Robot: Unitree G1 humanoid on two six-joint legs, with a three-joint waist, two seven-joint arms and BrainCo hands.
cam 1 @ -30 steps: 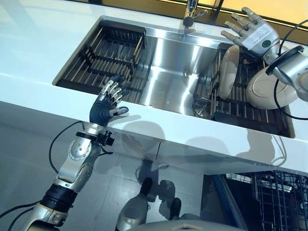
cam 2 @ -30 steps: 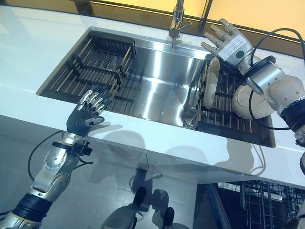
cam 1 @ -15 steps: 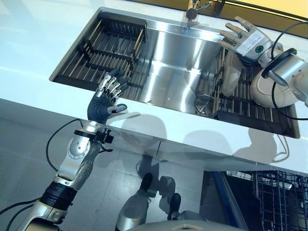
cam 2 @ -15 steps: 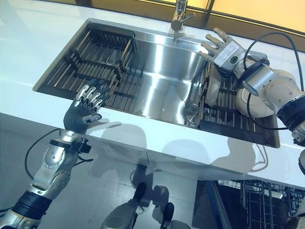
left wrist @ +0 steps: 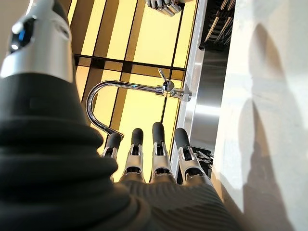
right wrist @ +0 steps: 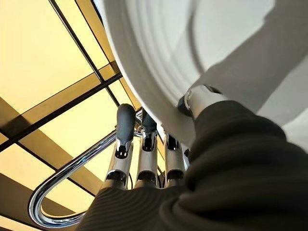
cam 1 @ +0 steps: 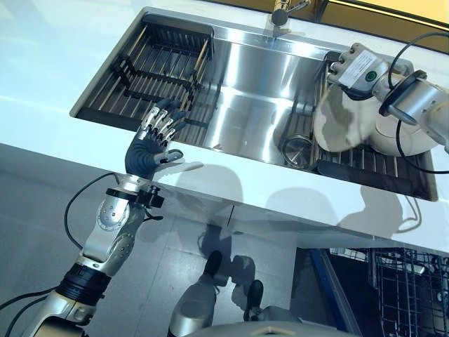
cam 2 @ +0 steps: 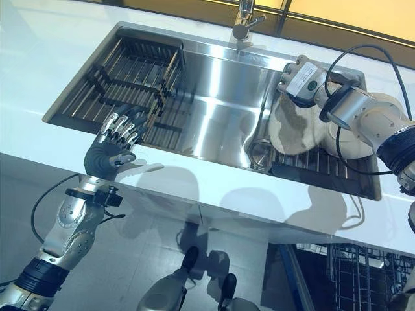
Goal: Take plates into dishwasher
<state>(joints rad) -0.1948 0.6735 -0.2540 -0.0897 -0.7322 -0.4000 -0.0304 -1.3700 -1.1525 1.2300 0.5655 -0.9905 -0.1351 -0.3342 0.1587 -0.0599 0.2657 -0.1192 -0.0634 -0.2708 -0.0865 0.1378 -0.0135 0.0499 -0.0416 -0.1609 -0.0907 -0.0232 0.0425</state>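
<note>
gripping the near plate [cam 1: 342,125] in the sink's right-hand rack [cam 1: 365,158], the right hand [cam 1: 356,68] sat at the plate's far edge in the left eye view, the plate tipped toward the left. a second plate [cam 1: 403,130] stood just right of it in the same rack. the left hand [cam 1: 149,148] hovered at the near edge of the sink [cam 1: 259,88], fingers straight and spread, holding nothing, by the dark rack [cam 1: 163,70] on the sink's left side. a round strainer [cam 1: 297,149] lay on the sink floor, just left of the right-hand rack.

right eye view: same layout; the dishwasher basket [cam 2: 353,275] showed bottom right, below the white counter [cam 2: 214,191].

left wrist view: fingers [left wrist: 158,144] straight, nothing between them, faucet [left wrist: 127,94] beyond.

right wrist view: plate's white underside [right wrist: 192,57] pressed against the thumb [right wrist: 199,98], fingers [right wrist: 124,139] running straight behind the rim, so a pinch grip on the plate.
</note>
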